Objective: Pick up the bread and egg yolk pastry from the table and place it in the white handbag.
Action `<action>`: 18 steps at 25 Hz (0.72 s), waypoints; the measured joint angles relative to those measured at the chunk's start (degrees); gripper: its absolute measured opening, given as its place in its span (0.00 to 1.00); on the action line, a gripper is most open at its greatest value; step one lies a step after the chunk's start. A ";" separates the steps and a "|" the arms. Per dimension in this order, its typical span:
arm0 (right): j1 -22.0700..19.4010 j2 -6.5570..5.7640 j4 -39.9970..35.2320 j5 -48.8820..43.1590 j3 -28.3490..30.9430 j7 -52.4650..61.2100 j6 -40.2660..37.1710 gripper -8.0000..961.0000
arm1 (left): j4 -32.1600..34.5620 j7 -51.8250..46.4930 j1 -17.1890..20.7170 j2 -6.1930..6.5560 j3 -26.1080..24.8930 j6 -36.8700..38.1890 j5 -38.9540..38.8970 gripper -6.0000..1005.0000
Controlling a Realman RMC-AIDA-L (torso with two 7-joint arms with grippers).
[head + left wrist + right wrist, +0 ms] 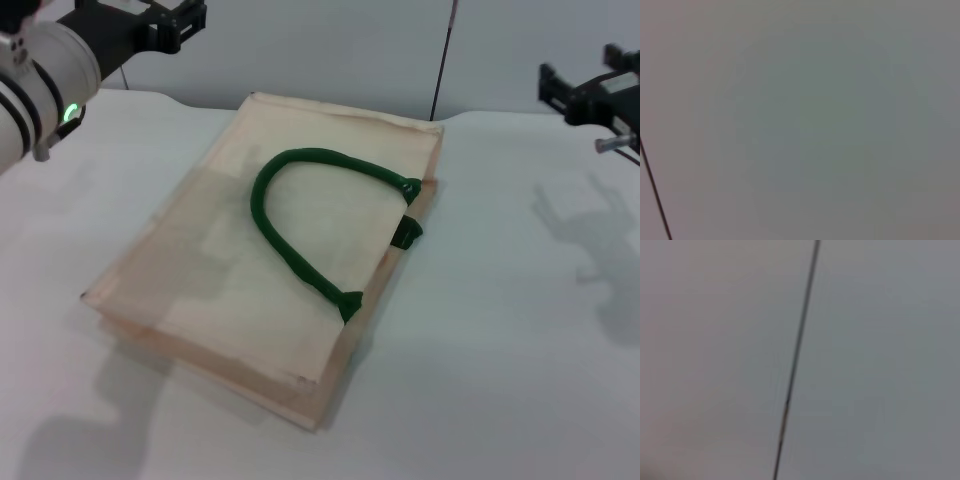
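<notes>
The white handbag (270,260) lies flat in the middle of the table in the head view, its dark green rope handle (300,215) looped on top. The bread and the egg yolk pastry are out of view. My left gripper (175,25) is raised at the far left, above the table's back edge. My right gripper (565,95) is raised at the far right. Both wrist views show only a blank grey surface with a thin dark line.
The white table (500,330) spreads around the bag on all sides. A grey wall (330,45) with a thin vertical dark line stands behind the table.
</notes>
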 joint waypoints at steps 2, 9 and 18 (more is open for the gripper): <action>-1.13 -0.05 2.10 2.80 -3.14 0.01 8.74 0.83 | -0.77 0.15 0.50 0.03 1.28 2.77 0.12 0.74; -0.31 -0.03 11.31 7.76 -10.53 0.02 28.06 0.83 | -5.22 0.95 0.84 0.05 5.34 11.97 0.29 0.74; 5.74 0.09 22.95 21.11 -19.36 0.02 38.83 0.84 | -13.91 3.18 0.74 0.10 12.52 27.82 0.06 0.74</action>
